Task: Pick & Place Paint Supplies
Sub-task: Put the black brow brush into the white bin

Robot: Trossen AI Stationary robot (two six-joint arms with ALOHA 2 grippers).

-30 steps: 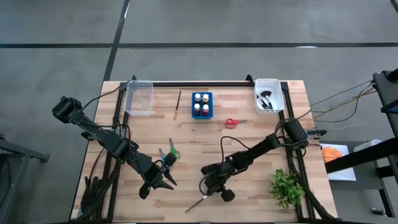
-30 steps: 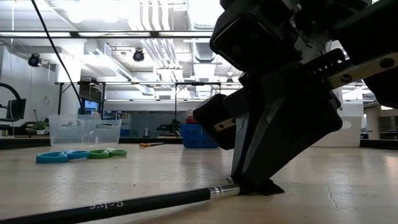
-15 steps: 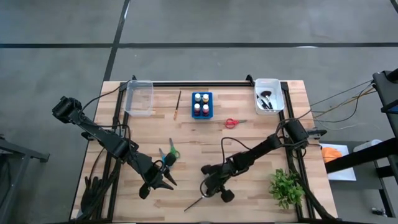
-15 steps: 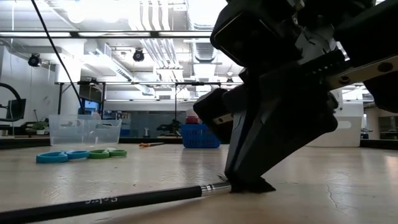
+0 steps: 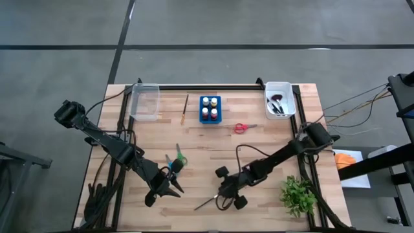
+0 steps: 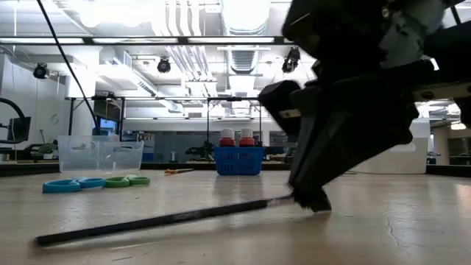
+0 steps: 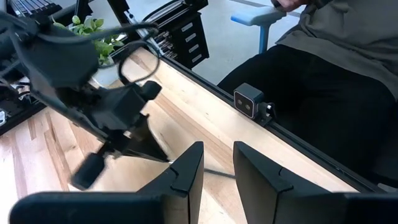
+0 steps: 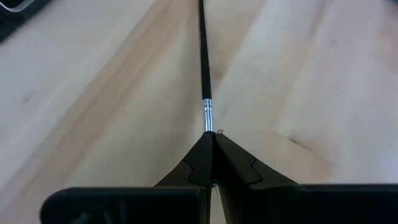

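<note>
The right gripper (image 5: 224, 195), closed on the dark brush (image 5: 208, 203), holds its bristle end; handle slants away from the plant (image 5: 297, 194).

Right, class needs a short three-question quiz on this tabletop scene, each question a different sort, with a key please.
1. True or false: the right gripper is shut on the dark-handled brush.
2. Where do the red-handled scissors lie? A) in the clear bin B) on the bare table C) in the blue bottle holder
3. Fill in: the left gripper waits beside the green and blue ____.

Key: 1 true; 2 B; 3 scissors.
</note>
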